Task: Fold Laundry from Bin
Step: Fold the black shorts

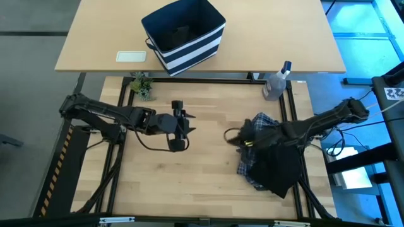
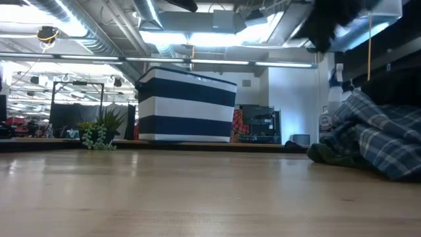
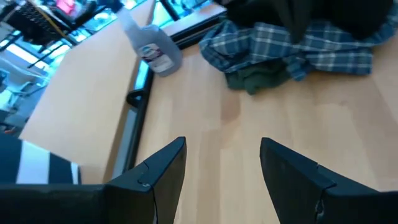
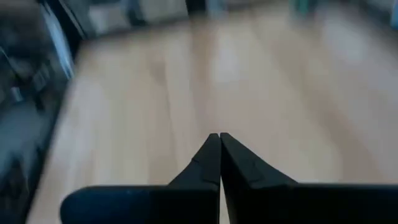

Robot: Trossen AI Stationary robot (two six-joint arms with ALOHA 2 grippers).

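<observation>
The laundry (image 1: 268,154) lies in a loose heap on the right side of the wooden desk (image 1: 189,170). A blue-and-white plaid shirt (image 3: 292,46) makes up most of the pile, crumpled with soft folds; a dark olive-green piece (image 3: 258,78) pokes out from under its edge toward the desk's middle, and a black garment (image 1: 278,167) drapes over the top and down the near side.

The bin (image 1: 184,34), navy with white stripes around its lower half, stands well apart on the paler desk behind, with something dark at its bottom.

The right gripper (image 1: 243,142) sits at the heap's left edge, above the cloth, its jaws clenched together tip to tip; in its wrist view nothing shows between them. Whether black cloth hangs from the arm cannot be told.

The left gripper (image 1: 178,126) hovers over bare wood near the desk's centre, jaws released and empty, pointing toward the heap.

A spray bottle (image 1: 276,82) stands at the desk's far right corner, and a small plant (image 1: 142,85) at the far left.
</observation>
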